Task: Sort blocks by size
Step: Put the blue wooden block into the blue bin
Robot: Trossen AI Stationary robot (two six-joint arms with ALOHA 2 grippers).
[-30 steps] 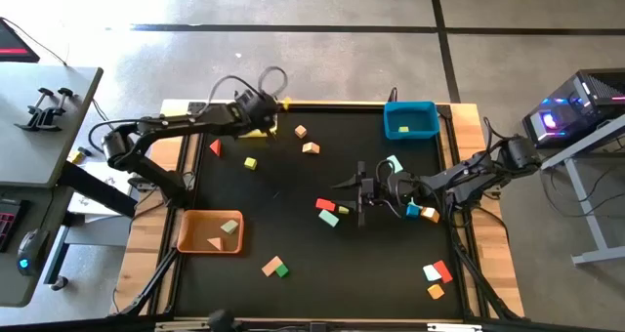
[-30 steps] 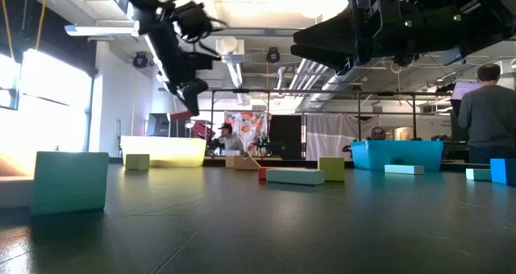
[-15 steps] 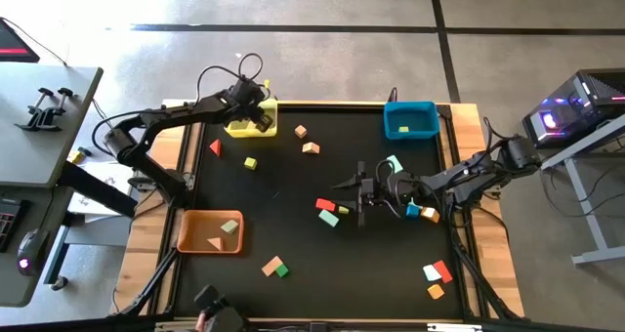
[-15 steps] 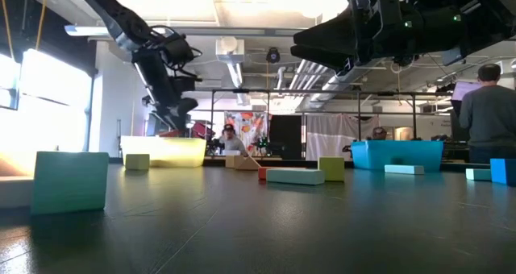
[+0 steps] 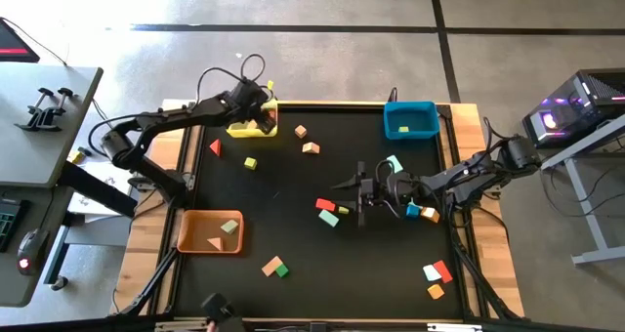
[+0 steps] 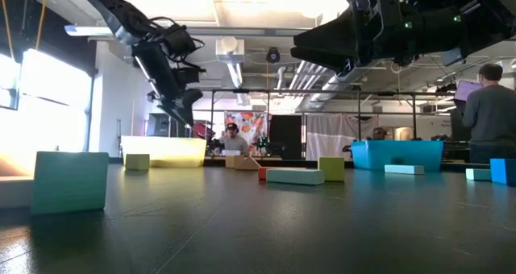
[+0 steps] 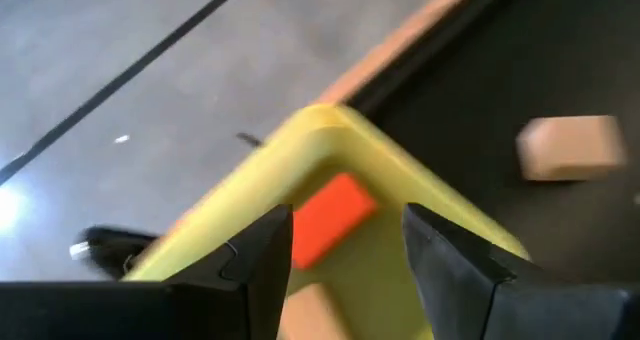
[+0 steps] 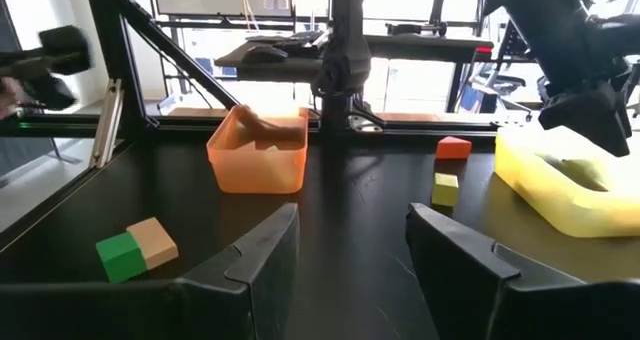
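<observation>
My left gripper (image 5: 260, 115) hangs open over the yellow bin (image 5: 246, 129) at the table's far left; it also shows in the low view (image 6: 182, 105). In the left wrist view an orange-red block (image 7: 334, 216) and a tan block (image 7: 312, 316) lie in that bin, below the empty fingers. My right gripper (image 5: 354, 197) waits open above the middle of the table, beside a red block (image 5: 325, 205) and a mint block (image 5: 329, 218). Other blocks lie scattered on the black mat.
An orange bin (image 5: 207, 232) with blocks stands near left, and a blue bin (image 5: 410, 120) far right. Loose blocks: a red wedge (image 5: 215, 147), a yellow-green cube (image 5: 250, 163), tan blocks (image 5: 301, 131), a tan and green pair (image 5: 274, 267), and several near right (image 5: 437, 271). A person stands beyond the table (image 6: 488, 113).
My left gripper has gone a little toward the table's left edge and down, from over the yellow bin's right end to over the bin, which now shows beside it. My right arm has kept still.
</observation>
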